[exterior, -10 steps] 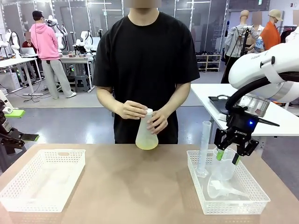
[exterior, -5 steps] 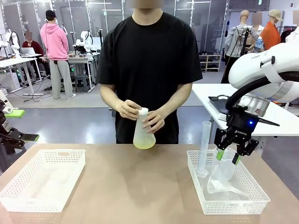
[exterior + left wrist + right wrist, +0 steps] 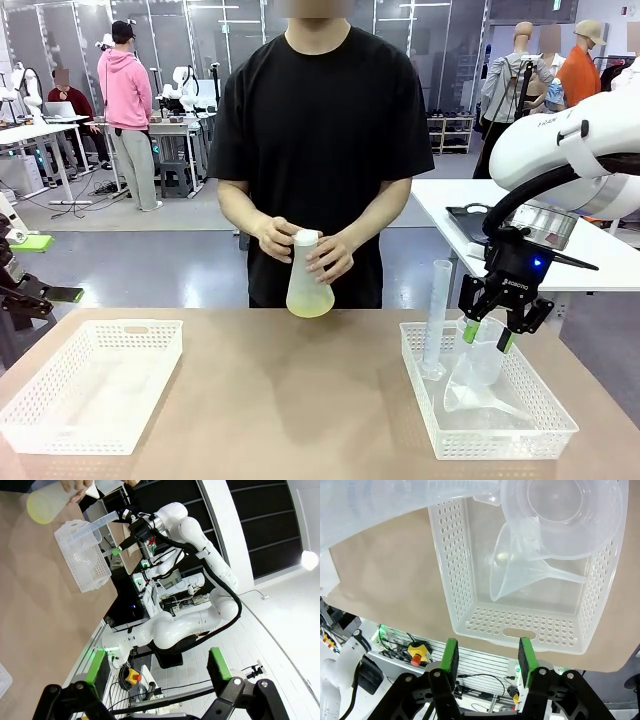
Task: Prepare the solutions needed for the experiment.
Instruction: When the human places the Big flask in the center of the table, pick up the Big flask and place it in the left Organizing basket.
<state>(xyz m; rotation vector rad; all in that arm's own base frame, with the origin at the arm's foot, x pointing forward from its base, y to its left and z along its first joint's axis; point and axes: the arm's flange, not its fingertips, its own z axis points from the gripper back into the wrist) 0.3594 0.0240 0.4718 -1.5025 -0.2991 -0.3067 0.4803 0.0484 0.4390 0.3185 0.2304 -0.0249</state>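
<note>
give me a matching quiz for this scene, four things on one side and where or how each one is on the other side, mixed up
1 flask
2 funnel
3 measuring cylinder
4 left gripper

a upright in the right basket
b open, off the table's left edge
c held in the person's hands
d lying on its side in the right basket

Pairs: 1-c, 2-d, 3-a, 4-b
</note>
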